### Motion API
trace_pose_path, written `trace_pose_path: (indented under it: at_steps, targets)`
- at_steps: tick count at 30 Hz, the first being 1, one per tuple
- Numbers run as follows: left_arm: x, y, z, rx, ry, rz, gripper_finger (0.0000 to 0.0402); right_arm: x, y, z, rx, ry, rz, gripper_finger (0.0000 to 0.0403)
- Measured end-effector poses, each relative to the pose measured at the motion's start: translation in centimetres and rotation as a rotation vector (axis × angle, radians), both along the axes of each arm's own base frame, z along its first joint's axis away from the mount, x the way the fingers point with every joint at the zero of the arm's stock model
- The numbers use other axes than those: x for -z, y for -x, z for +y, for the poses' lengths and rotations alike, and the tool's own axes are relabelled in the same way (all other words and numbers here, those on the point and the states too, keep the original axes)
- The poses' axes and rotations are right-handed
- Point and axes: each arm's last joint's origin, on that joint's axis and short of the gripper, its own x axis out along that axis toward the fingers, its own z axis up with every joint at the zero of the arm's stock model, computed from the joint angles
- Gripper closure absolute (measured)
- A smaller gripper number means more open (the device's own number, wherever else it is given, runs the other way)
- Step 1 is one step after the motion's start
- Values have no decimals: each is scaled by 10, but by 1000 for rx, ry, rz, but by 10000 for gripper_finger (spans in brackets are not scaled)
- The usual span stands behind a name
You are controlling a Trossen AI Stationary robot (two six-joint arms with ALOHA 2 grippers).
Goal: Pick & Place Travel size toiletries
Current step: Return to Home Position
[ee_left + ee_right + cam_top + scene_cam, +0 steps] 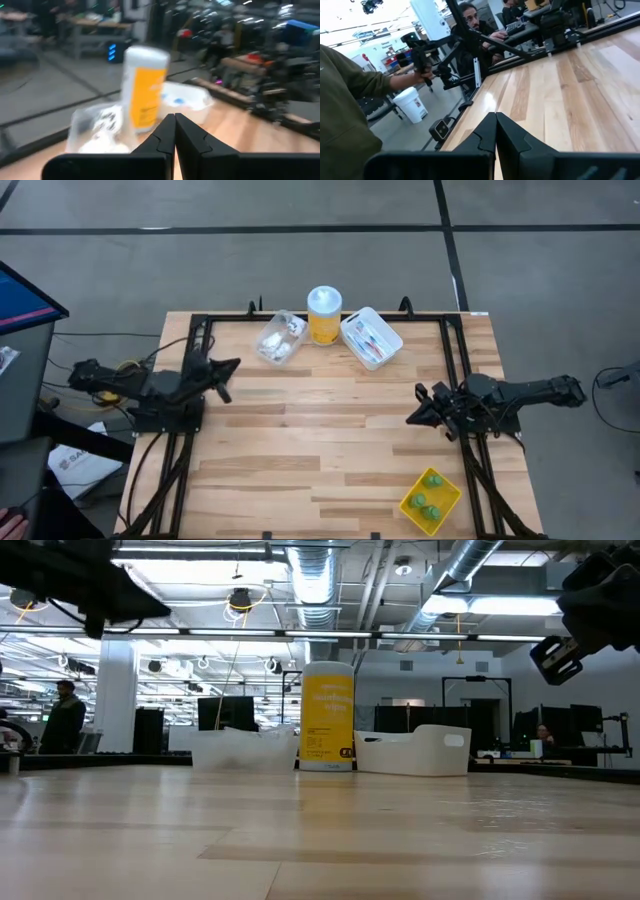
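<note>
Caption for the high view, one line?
Left gripper and right gripper shut, empty; packets in clear bin, sticks in white bin, bottles in yellow tray.

Bright ceiling lights (190,554) glare overhead, lighting the wooden table (320,442) evenly with faint shadows.

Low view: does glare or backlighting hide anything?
Low view: ceiling lights backlight the left arm and right arm into dark silhouettes; the yellow jar is readable; the table shows a pale sheen. High view: even light, faint shadows.
</note>
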Motion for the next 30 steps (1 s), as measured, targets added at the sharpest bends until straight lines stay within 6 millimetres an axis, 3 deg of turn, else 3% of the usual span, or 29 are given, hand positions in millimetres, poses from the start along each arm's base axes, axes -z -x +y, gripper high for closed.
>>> trace_pose_path:
  at_steps: [8,14,21,30]
  targets:
    - [-17,28,-4,272,-100,-142,401,0,-1,-5,46,2,0,403]
    - [11,16,-12,437,-89,-76,401,1,-2,-9,86,3,6,403]
    - [46,3,-22,621,-52,-147,401,1,-2,-13,131,3,15,403]
    - [47,3,-28,815,-36,-162,401,1,-2,-14,136,1,13,403]
